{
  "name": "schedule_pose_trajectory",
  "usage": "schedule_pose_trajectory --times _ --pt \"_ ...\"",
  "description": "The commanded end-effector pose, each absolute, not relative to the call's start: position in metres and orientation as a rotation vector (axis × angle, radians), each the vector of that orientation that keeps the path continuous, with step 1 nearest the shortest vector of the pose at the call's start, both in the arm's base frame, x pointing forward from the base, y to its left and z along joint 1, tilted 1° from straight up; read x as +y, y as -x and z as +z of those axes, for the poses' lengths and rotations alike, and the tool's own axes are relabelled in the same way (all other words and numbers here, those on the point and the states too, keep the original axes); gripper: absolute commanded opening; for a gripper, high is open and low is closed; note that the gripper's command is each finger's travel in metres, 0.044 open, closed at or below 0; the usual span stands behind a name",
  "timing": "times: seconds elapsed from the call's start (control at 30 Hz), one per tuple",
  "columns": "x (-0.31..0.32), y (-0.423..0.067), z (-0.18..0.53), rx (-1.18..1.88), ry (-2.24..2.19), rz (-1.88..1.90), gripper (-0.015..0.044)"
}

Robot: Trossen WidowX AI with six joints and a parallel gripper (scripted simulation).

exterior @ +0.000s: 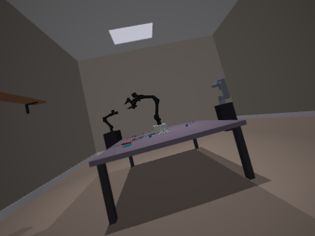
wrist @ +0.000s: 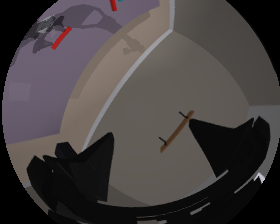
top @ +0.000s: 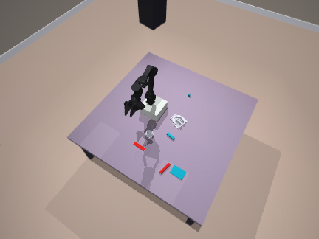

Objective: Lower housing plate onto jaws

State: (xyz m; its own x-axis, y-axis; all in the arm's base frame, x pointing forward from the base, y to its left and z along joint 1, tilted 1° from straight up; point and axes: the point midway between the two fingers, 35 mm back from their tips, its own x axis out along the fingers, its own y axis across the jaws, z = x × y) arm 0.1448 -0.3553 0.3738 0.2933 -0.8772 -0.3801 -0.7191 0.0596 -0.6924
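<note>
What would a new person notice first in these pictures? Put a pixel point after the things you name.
Probably the black arm [top: 151,83] [exterior: 157,109], standing on a pale block [top: 154,113] [exterior: 159,129] on the purple table [top: 221,109] [exterior: 204,130], its open gripper [top: 129,111] [exterior: 128,104] [wrist: 153,130] raised. Next, two red bars [top: 139,146] [wrist: 62,38] and a flat blue piece [top: 178,172] lying on the tabletop.

A purple tabletop is carried on dark legs. A pale block is set on it, with a white openwork piece lying near one side. A small grey-white piece is seen near a red bar. A short blue bar is laid between the openwork piece and a second red bar, which is placed just beside a flat blue rectangle. A tiny blue piece is found well apart from these.
</note>
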Motion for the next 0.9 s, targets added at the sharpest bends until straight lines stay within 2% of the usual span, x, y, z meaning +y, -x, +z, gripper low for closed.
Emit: schedule_pose_trajectory --times 0.0,0.87 --pt "-0.357 -0.155 0.346 1.466 1.703 -0.097 0.0440" --pt "-0.332 -0.200 0.198 1.360 1.712 0.618 0.0440"
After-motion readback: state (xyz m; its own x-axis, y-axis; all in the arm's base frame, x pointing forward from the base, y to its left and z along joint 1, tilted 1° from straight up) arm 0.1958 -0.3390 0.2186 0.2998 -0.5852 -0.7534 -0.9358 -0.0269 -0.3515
